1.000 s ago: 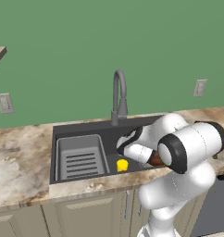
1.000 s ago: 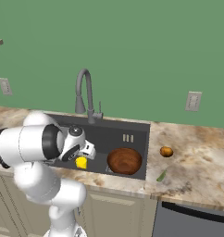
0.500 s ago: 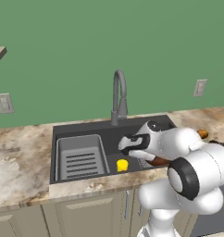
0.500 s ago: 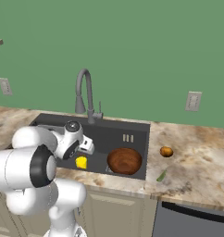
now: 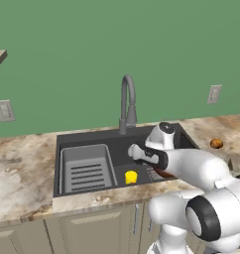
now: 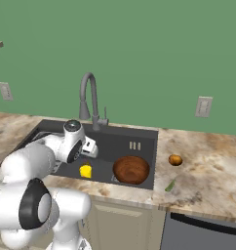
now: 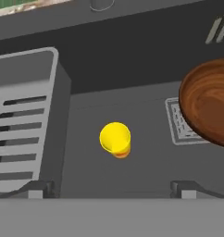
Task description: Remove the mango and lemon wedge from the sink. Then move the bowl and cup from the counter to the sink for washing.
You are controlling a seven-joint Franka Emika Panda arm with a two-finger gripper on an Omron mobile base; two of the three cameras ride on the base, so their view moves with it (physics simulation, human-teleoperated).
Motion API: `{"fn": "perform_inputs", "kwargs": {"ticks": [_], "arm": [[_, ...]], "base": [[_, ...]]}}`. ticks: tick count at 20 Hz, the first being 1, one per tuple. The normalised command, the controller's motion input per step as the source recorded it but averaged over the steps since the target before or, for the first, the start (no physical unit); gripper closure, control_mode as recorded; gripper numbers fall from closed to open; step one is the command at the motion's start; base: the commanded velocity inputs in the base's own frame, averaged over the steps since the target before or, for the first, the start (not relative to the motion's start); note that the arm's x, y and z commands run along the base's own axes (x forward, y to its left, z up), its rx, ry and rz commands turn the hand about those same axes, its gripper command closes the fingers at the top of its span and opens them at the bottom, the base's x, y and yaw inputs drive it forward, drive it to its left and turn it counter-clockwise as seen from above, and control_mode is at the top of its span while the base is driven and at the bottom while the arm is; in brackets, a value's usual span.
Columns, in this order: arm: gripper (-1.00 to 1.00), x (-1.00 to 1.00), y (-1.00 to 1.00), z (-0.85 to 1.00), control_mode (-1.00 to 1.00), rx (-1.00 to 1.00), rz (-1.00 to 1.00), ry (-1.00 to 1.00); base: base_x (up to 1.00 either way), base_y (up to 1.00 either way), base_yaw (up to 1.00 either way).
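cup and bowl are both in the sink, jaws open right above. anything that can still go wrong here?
1. The open gripper hangs over the cup; a low or sideways exit might tip it.
2. The bowl sits close beside the cup in the sink, so an arm swing that way could clip its rim.
3. The mango and lemon wedge lie loose on the counter; the mango may roll if bumped.

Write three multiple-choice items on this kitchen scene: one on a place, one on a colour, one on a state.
1. Where is the mango?
A. in the sink
B. on the counter
C. in the bowl

2. What colour is the cup?
A. yellow
B. blue
C. white

3. How is the gripper?
A. shut on the cup
B. shut on the bowl
C. open

Key: 1 B, it lies on the counter right of the sink. 2 A, it shows bright yellow beside the bowl. 3 C, its fingers stand apart above the cup, holding nothing.
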Motion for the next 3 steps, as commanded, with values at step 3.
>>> {"fn": "perform_inputs", "kwargs": {"ticks": [3], "arm": [[-1.00,-0.22,-0.05,0.30,-1.00,0.00,0.00,0.00]], "base": [[0.00,0.00,0.00]]}}
